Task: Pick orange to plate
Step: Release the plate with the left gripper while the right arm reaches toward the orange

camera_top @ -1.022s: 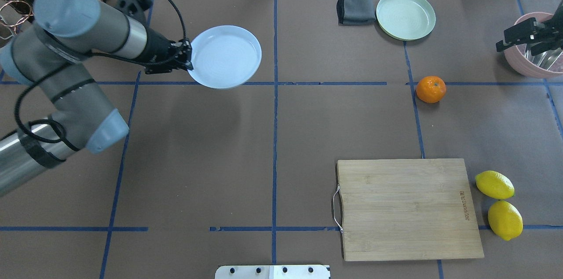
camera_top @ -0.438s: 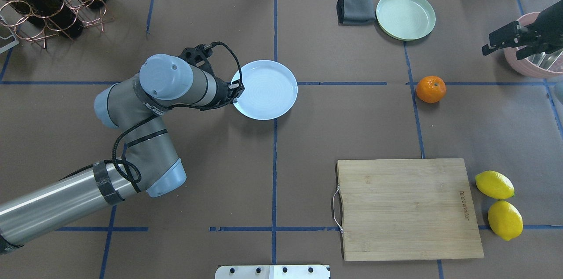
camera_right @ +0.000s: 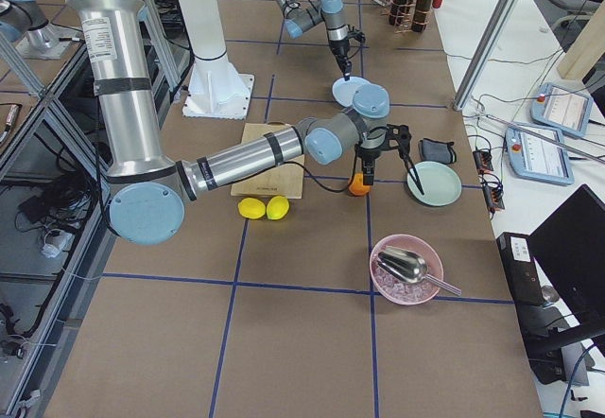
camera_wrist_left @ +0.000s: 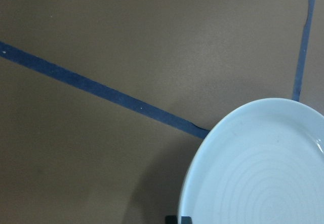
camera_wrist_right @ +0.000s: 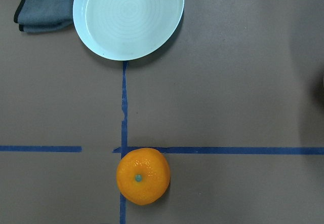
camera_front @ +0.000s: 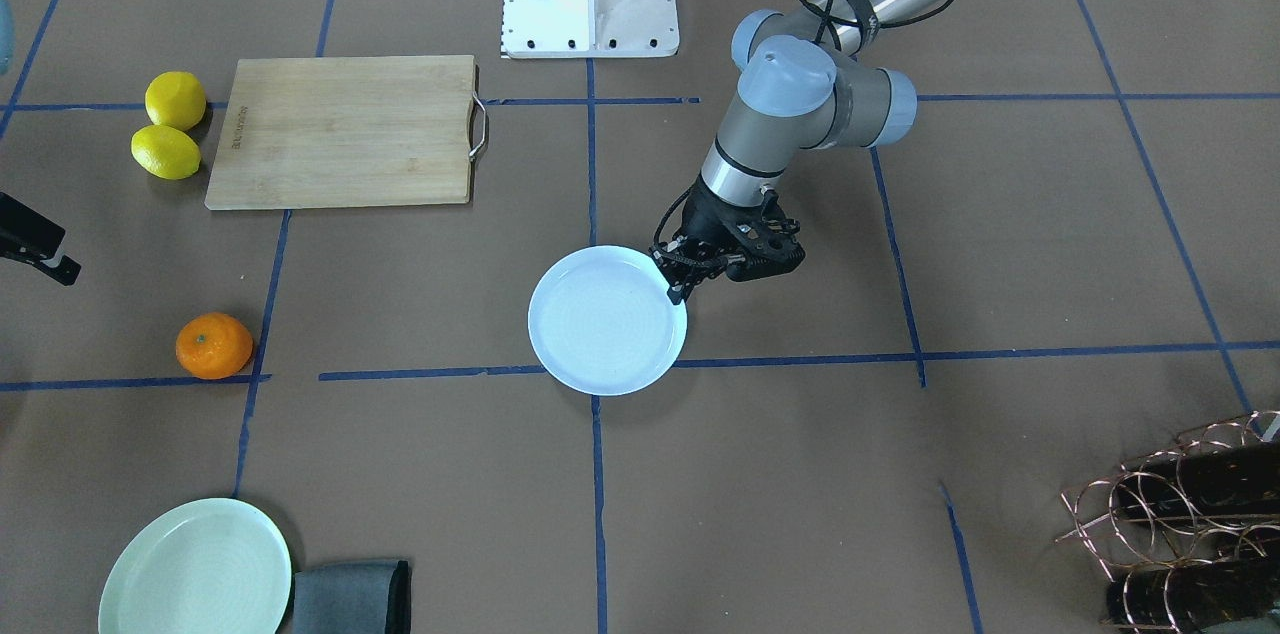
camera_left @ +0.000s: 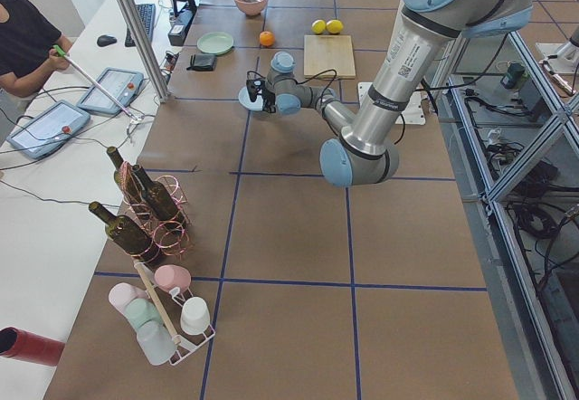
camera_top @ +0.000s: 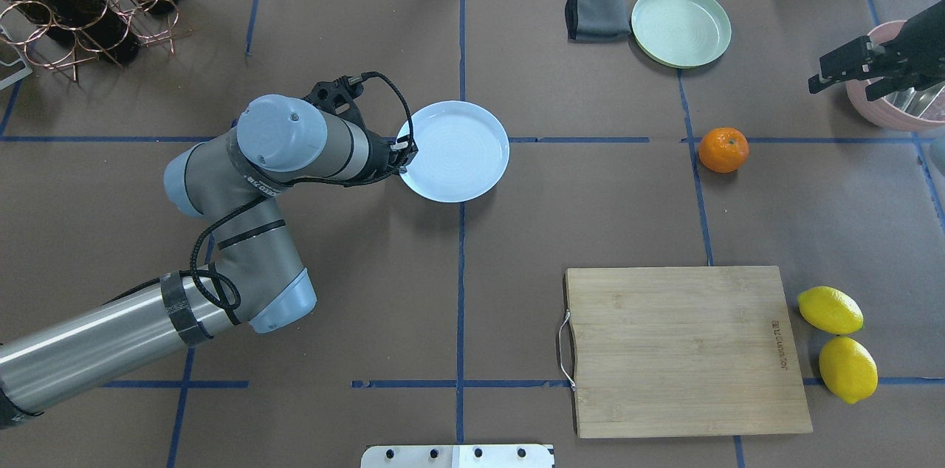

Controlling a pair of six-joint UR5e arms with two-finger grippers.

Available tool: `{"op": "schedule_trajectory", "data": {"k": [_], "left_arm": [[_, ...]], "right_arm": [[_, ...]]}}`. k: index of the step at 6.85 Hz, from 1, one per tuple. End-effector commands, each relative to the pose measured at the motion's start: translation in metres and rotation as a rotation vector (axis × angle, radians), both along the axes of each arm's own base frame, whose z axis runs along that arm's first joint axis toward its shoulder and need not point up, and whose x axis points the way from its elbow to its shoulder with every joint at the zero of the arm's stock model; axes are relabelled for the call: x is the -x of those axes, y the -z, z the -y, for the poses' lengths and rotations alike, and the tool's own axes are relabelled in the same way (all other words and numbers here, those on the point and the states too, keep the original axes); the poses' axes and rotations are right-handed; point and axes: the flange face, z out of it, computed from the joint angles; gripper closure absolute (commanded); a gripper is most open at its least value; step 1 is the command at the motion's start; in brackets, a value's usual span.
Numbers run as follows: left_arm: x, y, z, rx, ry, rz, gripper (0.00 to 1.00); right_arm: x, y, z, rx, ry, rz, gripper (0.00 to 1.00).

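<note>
The orange (camera_top: pixel 723 150) sits on the table, on a crossing of blue tape lines. It is in the right half, somewhat nearer the far edge than the near one, with its green stem dot facing up. Nothing touches it.

The plate (camera_top: pixel 454 151) is well apart from it, at about the table's middle and across the centre tape line. Nothing lies in it. The left claw (camera_top: pixel 402 153) is closed on the plate's left rim, one finger over the lip. I cannot tell whether the plate rests on the table or is held just above it.

The right claw (camera_top: pixel 818 73) hangs high over the table's right end with its fingers spread wide and nothing between them. Its wrist camera looks straight down on the orange.

Beyond the orange, by the far edge, a green plate (camera_top: pixel 681 25) lies with a folded grey cloth (camera_top: pixel 594 12) touching its left side. A pink bowl (camera_top: pixel 882 114) holding a metal scoop (camera_right: pixel 406 265) stands at the right edge. Toward the near edge lies a wooden board (camera_top: pixel 686 350), its wire handle facing left, and two lemons (camera_top: pixel 830 310) lie touching each other just right of it. A copper rack (camera_top: pixel 74 3) with wine bottles fills the far left corner.
</note>
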Motion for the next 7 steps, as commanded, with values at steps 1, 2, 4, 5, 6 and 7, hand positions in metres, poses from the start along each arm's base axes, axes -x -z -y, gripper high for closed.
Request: {"op": "schedule_trajectory", "data": {"k": [1, 2, 4, 5, 6, 7], "left_arm": [[0.005, -0.002, 0.003, -0.010, 0.003, -0.007, 0.00], [0.014, -0.006, 0.011, -0.004, 0.018, 0.001, 0.00], [0.046, -0.003, 0.037, -0.059, -0.002, 0.069, 0.00], [0.085, 0.012, 0.053, -0.071, -0.036, 0.087, 0.00], [0.116, 0.019, 0.060, -0.099, -0.070, 0.135, 0.00], [0.133, 0.020, 0.069, -0.120, -0.068, 0.158, 0.00]], "right_arm": [[0.000, 0.001, 0.001, -0.001, -0.001, 0.000, 0.00], [0.000, 0.001, 0.001, -0.002, -0.002, -0.001, 0.00], [0.027, -0.006, -0.001, -0.015, 0.014, -0.054, 0.00], [0.052, -0.017, -0.004, -0.019, 0.034, -0.102, 0.00], [0.086, -0.028, -0.005, -0.036, 0.054, -0.168, 0.00], [0.117, -0.019, 0.016, -0.052, 0.073, -0.180, 0.00]]}}
